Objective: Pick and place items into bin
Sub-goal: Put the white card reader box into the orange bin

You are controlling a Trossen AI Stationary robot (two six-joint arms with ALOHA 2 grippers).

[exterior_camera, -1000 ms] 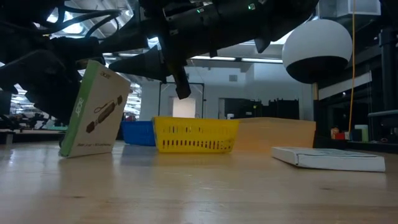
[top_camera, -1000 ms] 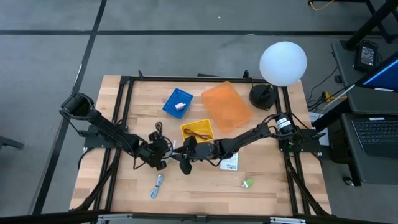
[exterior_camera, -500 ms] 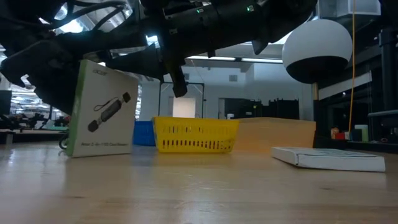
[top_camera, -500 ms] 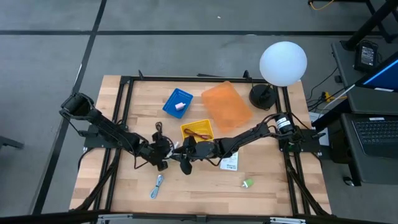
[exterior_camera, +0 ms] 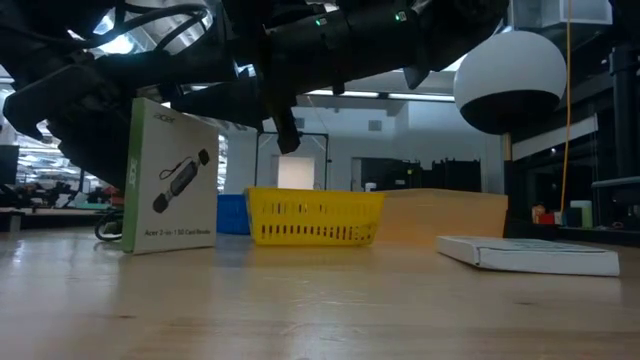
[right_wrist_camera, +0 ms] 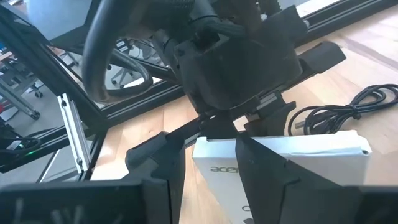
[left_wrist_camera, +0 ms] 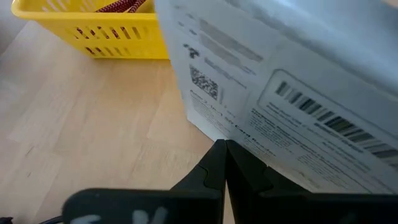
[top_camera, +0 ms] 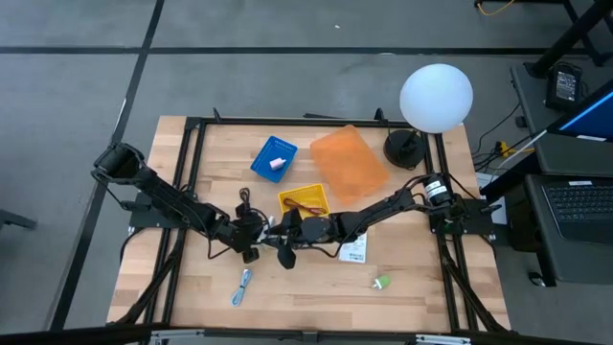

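A white labelled packet (exterior_camera: 170, 190) with a green side stands upright on its bottom edge on the table, between the two grippers (top_camera: 271, 228). My left gripper (top_camera: 251, 237) is shut, on the packet's left, at its barcode face (left_wrist_camera: 298, 93). My right gripper (top_camera: 284, 241) is open, level with the packet's top on its right. In the right wrist view its fingers stand about the packet's top corner (right_wrist_camera: 211, 152), and in the low view they (exterior_camera: 288, 135) show clear of it. The second packet (top_camera: 352, 251) lies flat. The black cord (top_camera: 241, 204) lies behind the left gripper. My left gripper meets the standing packet with its shut fingertips (left_wrist_camera: 219, 149), low on the barcode face (left_wrist_camera: 214, 127). It comes at a slant from the table's left. The packet stays upright on the table.
A yellow bin (top_camera: 305, 203) holds the dark-red cord; a blue bin (top_camera: 275, 158) holds the pink block. An orange tray (top_camera: 350, 163) and a white globe lamp (top_camera: 436, 96) stand at the far right. A green piece (top_camera: 381, 283) and a blue-silver piece (top_camera: 242, 286) lie near the front edge.
The packet leaned over toward the right; it has come upright and turned, so its printed face now looks at the table's near edge. My left gripper has moved a little toward the right with it.
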